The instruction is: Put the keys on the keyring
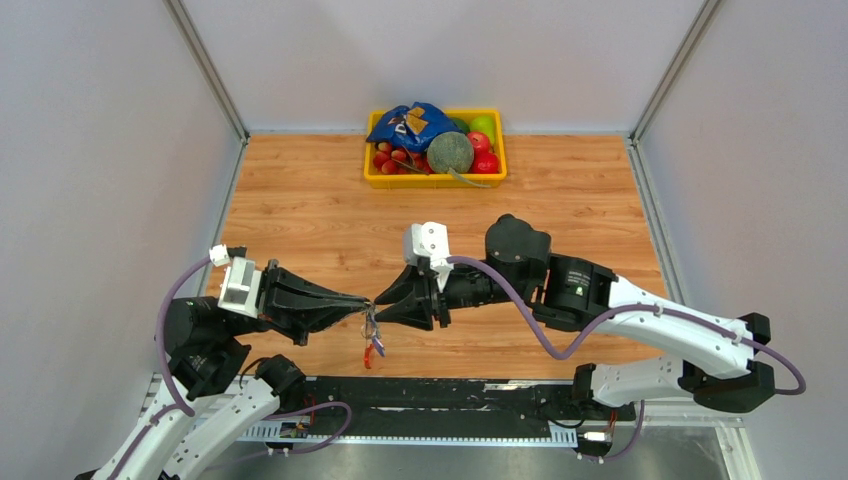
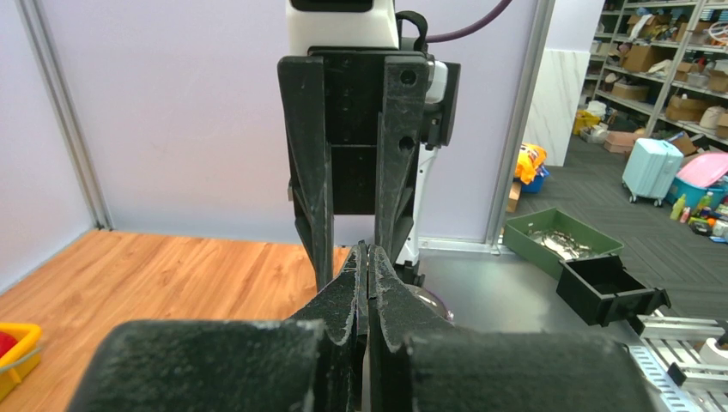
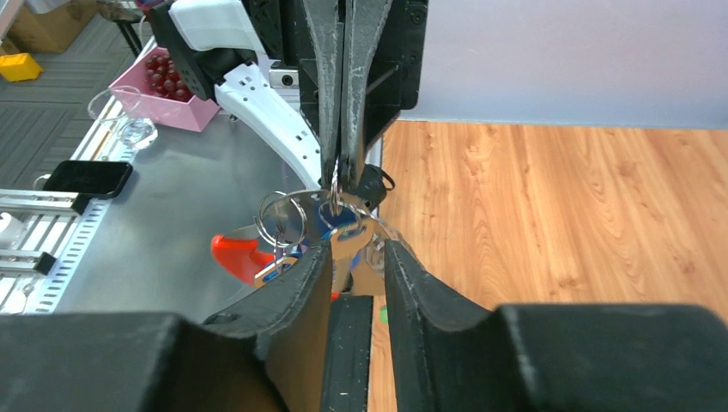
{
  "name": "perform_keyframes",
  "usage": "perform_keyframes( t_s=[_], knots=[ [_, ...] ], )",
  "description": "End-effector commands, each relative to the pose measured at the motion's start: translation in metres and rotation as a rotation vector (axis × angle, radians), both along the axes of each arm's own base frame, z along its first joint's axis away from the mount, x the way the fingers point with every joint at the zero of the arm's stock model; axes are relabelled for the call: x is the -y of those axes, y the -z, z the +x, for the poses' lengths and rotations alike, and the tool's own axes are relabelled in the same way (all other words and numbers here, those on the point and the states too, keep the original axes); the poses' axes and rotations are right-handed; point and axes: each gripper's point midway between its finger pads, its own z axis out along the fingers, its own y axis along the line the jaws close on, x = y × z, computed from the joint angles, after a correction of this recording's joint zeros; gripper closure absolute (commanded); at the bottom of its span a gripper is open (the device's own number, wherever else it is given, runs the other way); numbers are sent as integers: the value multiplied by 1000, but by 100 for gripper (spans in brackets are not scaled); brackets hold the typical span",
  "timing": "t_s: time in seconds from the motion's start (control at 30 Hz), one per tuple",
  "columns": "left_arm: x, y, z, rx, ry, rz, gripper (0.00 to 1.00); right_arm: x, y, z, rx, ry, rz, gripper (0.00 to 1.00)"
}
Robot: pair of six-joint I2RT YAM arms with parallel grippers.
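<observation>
While the left pincer (image 1: 360, 304) reaches in from 9 o'clock and the right pincer (image 1: 382, 304) from 3 o'clock, their tips meet nose to nose above the near part of the table (image 1: 300, 200), and the keyring (image 1: 372, 335) hangs just under that meeting point. The left pincer is clenched on a thin wire loop at the top of the keyring, so the whole bunch dangles from its tips. The right pincer is released, its jaws parted, and in its wrist view the keys (image 3: 343, 227) sit in the gap just ahead of its fingertips (image 3: 313, 266); whether either finger touches them I cannot tell. One key's silver blade points down toward the right pincer, its blue head uppermost, next to the left pincer's tips. Seen from above, the bunch runs along the 12-to-6 line, with the red clip (image 1: 368, 358) at the 6 o'clock end. At 12 o'clock on the table a yellow tray (image 1: 435, 183) holds a blue bag (image 1: 410, 122), a grey-green ball (image 1: 450, 152) and red and green round pieces. Off the table, a pink tub (image 3: 167, 81) holds dark red round things, and a green bin (image 2: 562, 240) holds silvery bits.
</observation>
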Motion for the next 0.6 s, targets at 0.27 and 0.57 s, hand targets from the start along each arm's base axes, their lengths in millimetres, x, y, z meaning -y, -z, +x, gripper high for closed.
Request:
perform_keyframes(
  t_s=[0.27, 0.57],
  knots=[
    [-1, -9, 6, 14, -37, -29, 100, 48, 5, 17, 31, 179, 37, 46],
    [3, 1, 38, -70, -151, -18, 100, 58, 33, 22, -23, 240, -1, 43]
  ],
)
